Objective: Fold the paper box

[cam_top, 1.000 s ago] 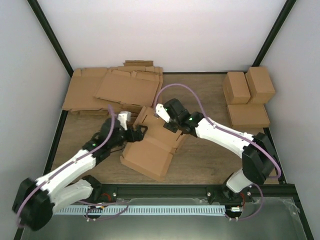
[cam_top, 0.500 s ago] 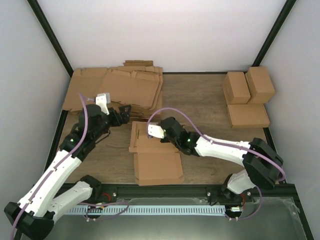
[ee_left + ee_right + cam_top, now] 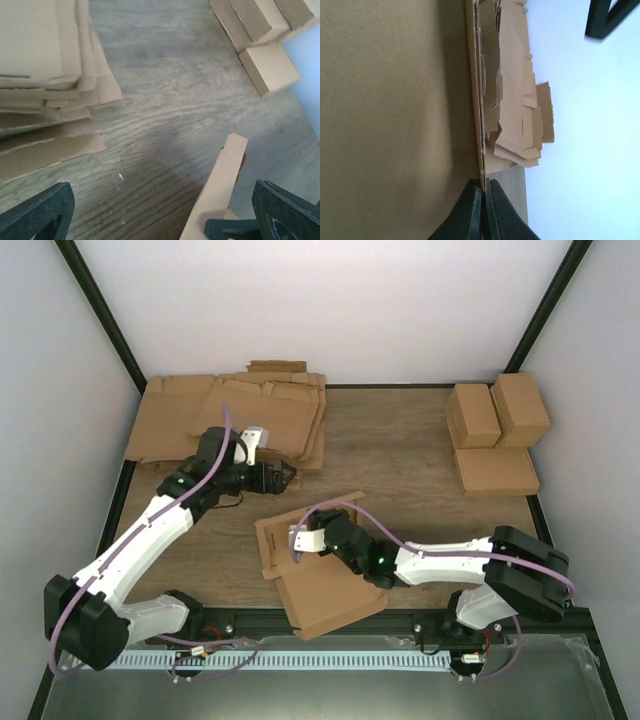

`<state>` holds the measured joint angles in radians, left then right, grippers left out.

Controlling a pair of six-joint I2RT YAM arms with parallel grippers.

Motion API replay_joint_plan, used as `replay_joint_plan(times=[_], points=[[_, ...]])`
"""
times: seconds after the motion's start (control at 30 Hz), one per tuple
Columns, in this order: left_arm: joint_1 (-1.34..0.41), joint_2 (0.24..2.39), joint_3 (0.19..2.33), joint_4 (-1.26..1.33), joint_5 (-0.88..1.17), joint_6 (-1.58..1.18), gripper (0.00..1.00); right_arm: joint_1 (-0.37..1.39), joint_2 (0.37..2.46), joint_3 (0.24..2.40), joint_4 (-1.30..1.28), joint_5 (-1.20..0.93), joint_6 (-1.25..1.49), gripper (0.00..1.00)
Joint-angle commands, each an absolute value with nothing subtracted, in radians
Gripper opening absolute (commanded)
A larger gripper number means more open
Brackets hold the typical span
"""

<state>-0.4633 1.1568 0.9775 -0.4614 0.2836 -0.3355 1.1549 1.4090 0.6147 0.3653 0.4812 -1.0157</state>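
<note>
The paper box [image 3: 325,595] is one brown die-cut sheet near the front middle of the table, with its far side tilted up. My right gripper [image 3: 318,532] is shut on the box's thin edge. The right wrist view shows both fingers [image 3: 474,212] pinching that edge, with the box's broad face [image 3: 390,100] at the left. My left gripper [image 3: 281,477] is wide open and empty, hovering behind the box next to the pile of flat sheets. In the left wrist view, a raised flap of the box [image 3: 220,185] stands between its spread fingers [image 3: 282,212].
A pile of flat cardboard sheets [image 3: 225,420] lies at the back left and also shows in the left wrist view [image 3: 45,75]. Three folded boxes [image 3: 495,435] sit at the back right. Black frame posts and white walls enclose the table.
The box has moved nearer the front edge and now tilts up, with the right gripper pulled back along with it. The left gripper has swung right, from over the pile toward the middle.
</note>
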Motion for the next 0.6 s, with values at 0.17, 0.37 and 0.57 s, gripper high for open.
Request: replay_joint_plan(times=[0.17,0.37,0.57], points=[[-0.459,1.271,1.044,-0.545,0.520,-0.214,0.94,1.232,1.490,0.562,0.656,0.623,-1.103,0.01],[-0.458,1.165,1.003,-0.584,0.401,-0.171,0.91,1.232,1.453,0.527,0.642,0.607,-1.110,0.01],[-0.461,1.136,0.946,-0.594,0.481,-0.099,0.90,1.232,1.386,0.473,0.611,0.601,-1.131,0.02]])
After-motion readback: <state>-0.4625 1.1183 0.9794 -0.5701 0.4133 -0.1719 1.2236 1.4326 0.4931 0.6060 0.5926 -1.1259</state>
